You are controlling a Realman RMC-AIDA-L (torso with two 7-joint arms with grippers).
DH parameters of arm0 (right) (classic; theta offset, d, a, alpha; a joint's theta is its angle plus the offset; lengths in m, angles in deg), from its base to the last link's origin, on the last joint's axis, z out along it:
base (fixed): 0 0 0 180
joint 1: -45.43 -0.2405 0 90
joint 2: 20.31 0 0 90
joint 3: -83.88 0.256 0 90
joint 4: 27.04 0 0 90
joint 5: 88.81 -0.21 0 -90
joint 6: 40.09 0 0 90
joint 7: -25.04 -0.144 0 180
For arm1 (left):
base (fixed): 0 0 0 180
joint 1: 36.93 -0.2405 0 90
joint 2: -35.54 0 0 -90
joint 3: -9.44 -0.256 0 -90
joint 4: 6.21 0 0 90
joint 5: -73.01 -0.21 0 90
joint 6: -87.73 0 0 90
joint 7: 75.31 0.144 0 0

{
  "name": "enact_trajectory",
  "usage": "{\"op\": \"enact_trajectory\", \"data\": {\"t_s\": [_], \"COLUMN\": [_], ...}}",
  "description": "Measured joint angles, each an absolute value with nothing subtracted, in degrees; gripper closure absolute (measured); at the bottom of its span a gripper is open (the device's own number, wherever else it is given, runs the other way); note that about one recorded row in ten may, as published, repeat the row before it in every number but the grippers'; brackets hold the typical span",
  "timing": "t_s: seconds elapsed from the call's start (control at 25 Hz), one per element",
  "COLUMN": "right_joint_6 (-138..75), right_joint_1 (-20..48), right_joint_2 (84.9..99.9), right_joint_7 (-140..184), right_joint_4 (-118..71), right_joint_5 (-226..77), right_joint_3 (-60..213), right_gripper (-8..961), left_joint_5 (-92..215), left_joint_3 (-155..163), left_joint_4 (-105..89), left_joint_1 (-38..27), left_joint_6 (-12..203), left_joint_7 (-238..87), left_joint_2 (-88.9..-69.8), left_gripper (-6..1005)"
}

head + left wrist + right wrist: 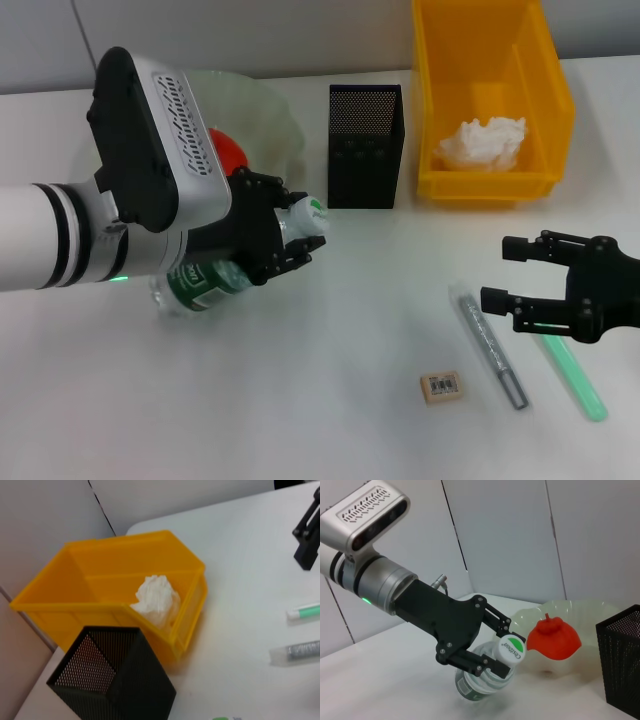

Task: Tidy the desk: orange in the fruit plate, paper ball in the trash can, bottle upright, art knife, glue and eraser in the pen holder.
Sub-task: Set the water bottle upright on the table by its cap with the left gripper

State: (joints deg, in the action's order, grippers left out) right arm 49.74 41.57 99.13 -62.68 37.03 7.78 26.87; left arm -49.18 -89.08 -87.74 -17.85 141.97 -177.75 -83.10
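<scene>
Left gripper (290, 240) clamps the bottle (490, 677) near its neck, cap reading roughly "Cestbon"; bottle tilted, cap end toward the pen holder (366, 145), base at the table by the fruit plate (265, 115). Right gripper (505, 275) hovers open above the glue (572, 375).

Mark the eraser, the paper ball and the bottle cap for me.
eraser (441, 386): head view, on its barcode sticker.
paper ball (483, 143): head view, middle of the wad, inside the trash can (540, 75).
bottle (511, 648): right wrist view, top of its cap.
</scene>
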Motion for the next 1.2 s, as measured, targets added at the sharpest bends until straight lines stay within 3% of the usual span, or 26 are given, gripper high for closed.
{"op": "enact_trajectory", "data": {"t_s": [1.2], "right_joint_6": [49.29], "right_joint_1": [40.81], "right_joint_2": [99.04], "right_joint_7": [-62.33], "right_joint_4": [36.94], "right_joint_5": [7.78], "right_joint_3": [26.71], "right_gripper": [169], "left_joint_5": [-36.87], "left_joint_3": [-83.50], "left_joint_4": [-92.43], "left_joint_1": [-21.79], "left_joint_6": [143.22], "left_joint_7": [-177.75], "left_joint_2": [-82.94], "left_gripper": [532]}}
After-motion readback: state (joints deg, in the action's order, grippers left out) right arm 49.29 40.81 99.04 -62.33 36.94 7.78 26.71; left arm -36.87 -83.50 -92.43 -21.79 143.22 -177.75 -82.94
